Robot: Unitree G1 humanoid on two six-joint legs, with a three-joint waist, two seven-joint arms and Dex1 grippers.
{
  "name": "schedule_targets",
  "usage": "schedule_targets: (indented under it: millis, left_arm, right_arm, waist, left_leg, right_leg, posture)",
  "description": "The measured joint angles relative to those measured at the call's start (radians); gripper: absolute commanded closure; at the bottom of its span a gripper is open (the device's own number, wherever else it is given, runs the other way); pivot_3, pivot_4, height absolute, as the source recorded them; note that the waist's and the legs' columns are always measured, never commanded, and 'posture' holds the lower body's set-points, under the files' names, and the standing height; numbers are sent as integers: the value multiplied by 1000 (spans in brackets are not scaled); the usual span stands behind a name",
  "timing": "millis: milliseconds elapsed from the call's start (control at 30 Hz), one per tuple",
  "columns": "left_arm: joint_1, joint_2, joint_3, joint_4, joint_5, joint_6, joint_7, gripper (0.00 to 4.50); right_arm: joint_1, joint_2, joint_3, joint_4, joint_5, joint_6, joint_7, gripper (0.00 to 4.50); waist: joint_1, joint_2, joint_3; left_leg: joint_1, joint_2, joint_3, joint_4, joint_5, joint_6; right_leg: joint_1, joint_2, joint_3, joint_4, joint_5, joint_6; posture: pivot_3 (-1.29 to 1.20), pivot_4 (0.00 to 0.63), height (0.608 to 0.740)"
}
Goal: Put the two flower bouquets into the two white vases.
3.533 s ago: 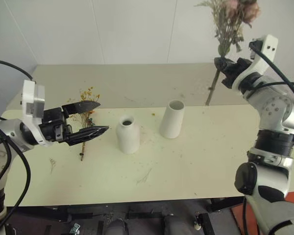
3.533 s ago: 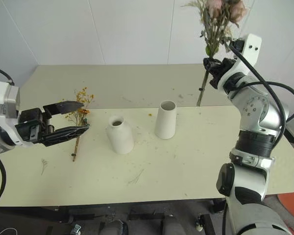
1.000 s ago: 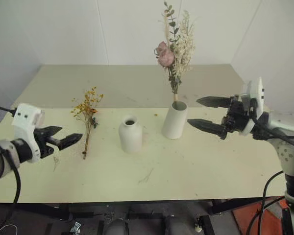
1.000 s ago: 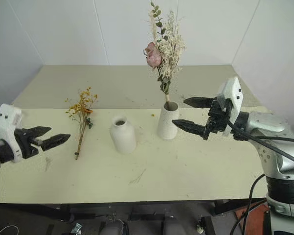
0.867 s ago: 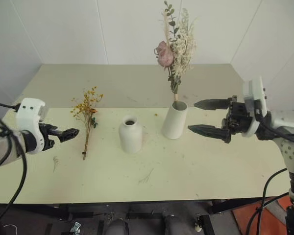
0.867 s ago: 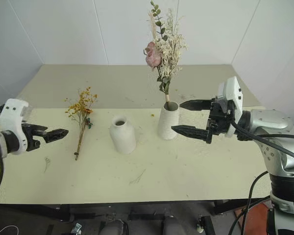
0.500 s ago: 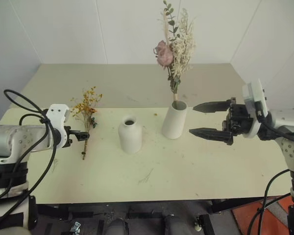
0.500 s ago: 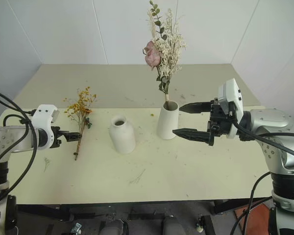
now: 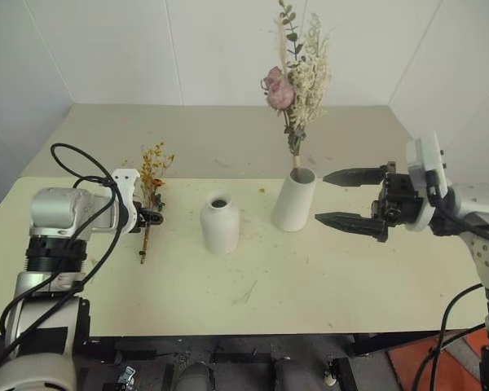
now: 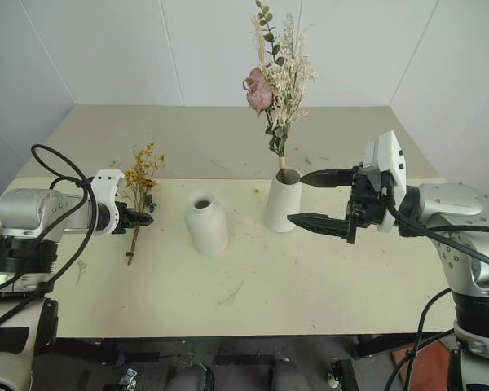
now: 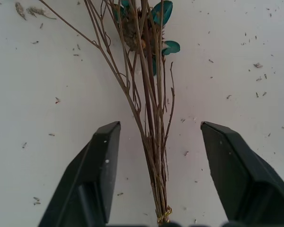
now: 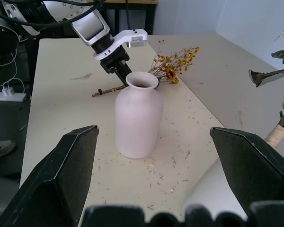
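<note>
The small yellow-orange bouquet point(image 9: 151, 173) lies flat on the table's left part, its thin brown stems point(image 11: 151, 142) pointing toward the front edge. My left gripper point(image 11: 158, 127) is low over it and open. The stems run between its two fingers with a gap on each side. The short white bottle-shaped vase point(image 9: 219, 222) stands empty at mid-table. Just right of it the taller white vase point(image 9: 293, 199) holds the pink rose bouquet point(image 9: 293, 73) upright. My right gripper point(image 9: 322, 197) hovers open just right of that vase, holding nothing.
The pale table point(image 9: 350, 277) is strewn with dried flower crumbs point(image 9: 246, 292) around both vases. A second table surface point(image 9: 220, 130) extends behind, up to white walls. Black cables point(image 9: 73, 159) loop over my left arm.
My left gripper has swung in from the table's left edge, moving forward and down onto the small bouquet's stems, and its fingers have narrowed. The right gripper has left the rose bouquet in the tall vase and now hovers open beside it.
</note>
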Motion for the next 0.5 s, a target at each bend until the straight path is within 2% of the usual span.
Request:
schedule_targets:
  millis: [200,500]
  left_arm:
    - [-4,0,0,25,35,-2,-34,4397]
    - [43,5,67,-10,57,0,-55,4458]
  right_arm:
    - [13,8,0,-11,2,0,-22,0]
    - [31,8,-8,-16,2,0,-44,0]
  waist:
    - [1,0,0]
    - [-1,0,0]
  left_leg:
    - [0,0,0,0,0,0]
    - [-1,0,0,1,0,0]
  right_leg:
    - [0,0,0,0,0,0]
    - [0,0,0,0,0,0]
  posture:
    - [0,150,740]
    - [0,150,740]
